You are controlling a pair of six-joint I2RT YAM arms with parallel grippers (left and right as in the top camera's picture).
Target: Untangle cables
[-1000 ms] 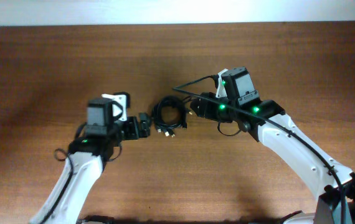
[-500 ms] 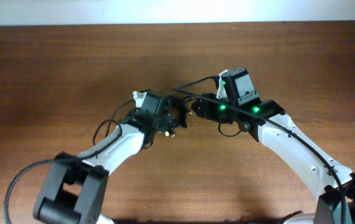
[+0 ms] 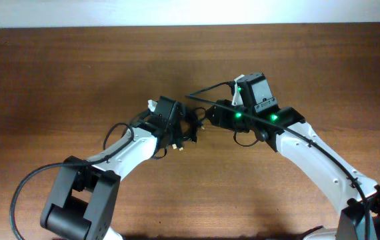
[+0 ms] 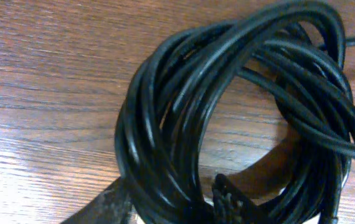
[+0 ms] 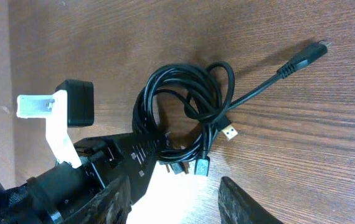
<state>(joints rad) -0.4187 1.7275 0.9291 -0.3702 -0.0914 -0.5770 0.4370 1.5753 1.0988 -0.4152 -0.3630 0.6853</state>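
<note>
Spotting the cables (image 3: 190, 125) mid-counter, wound into a rough round coil between the two arms. Still closing around the coil's left side: the left fingers (image 4: 106, 206), one either side, strands packed tight in between. Cut off by the bottom edge of the left wrist view, though, so only the tips to go on. Too many overlaps to count the strands. Smooth, glossy black cord, round in section, looping over and under itself.

Trailing one straight length out to a ribbed black plug (image 5: 308, 55) with a small metal tip. Showing a gold-tipped plug (image 5: 230, 132) just beside the coil and darker plugs (image 5: 199, 167) at its near edge. Parted and holding nothing on the other side: the right fingers (image 5: 243, 200), near those dark plugs, with the gap between washed out by white glare.

Hiding much of the coil from overhead behind the left wrist. Resting on a reddish-brown wood-grain counter (image 3: 57, 80), matt and finely streaked. Ending at a pale strip (image 3: 177, 12) along the far edge, too little in view to name. Glowing green lights (image 3: 238, 115) on the right arm.
</note>
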